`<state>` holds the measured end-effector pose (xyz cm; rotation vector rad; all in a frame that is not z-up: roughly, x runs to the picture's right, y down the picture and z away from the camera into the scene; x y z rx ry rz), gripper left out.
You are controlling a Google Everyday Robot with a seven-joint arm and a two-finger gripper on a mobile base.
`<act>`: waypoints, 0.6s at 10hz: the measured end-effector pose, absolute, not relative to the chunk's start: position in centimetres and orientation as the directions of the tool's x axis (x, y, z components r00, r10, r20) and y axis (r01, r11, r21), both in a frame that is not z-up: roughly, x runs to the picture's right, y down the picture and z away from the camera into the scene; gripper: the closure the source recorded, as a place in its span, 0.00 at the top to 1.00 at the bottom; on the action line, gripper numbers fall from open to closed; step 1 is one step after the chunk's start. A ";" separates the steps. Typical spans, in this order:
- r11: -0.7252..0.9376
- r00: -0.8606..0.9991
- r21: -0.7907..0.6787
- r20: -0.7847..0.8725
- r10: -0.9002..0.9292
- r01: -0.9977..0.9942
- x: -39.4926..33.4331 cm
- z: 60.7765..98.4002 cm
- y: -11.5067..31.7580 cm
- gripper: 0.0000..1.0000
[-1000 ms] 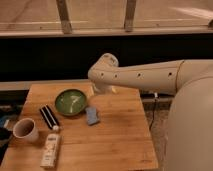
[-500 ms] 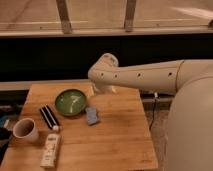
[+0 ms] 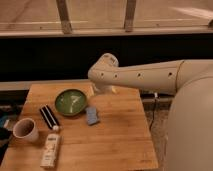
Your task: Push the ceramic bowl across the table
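The ceramic bowl (image 3: pixel 71 102), round, green and glossy with pale streaks inside, sits at the back middle of the wooden table (image 3: pixel 115 142). My arm reaches in from the right over the table's far edge. The gripper (image 3: pixel 104 90) hangs below the arm's end, just right of the bowl and well above its rim. It does not touch the bowl.
A blue sponge-like block (image 3: pixel 92 115) lies just right of and in front of the bowl. A dark flat bar (image 3: pixel 48 117) lies to its left front. A white mug (image 3: pixel 26 130) stands at the left edge. A pale packet (image 3: pixel 50 150) lies at the front left.
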<state>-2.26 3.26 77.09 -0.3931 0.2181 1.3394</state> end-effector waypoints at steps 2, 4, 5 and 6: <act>0.177 0.223 -0.152 -0.375 0.900 -0.972 -2.3 77.1 3.3 0.79; 0.177 0.223 -0.151 -0.375 0.900 -0.972 -2.3 77.1 3.3 0.63; 0.177 0.223 -0.151 -0.375 0.900 -0.972 -2.3 77.1 3.3 0.53; 0.177 0.223 -0.151 -0.375 0.900 -0.972 -2.3 77.1 3.3 0.43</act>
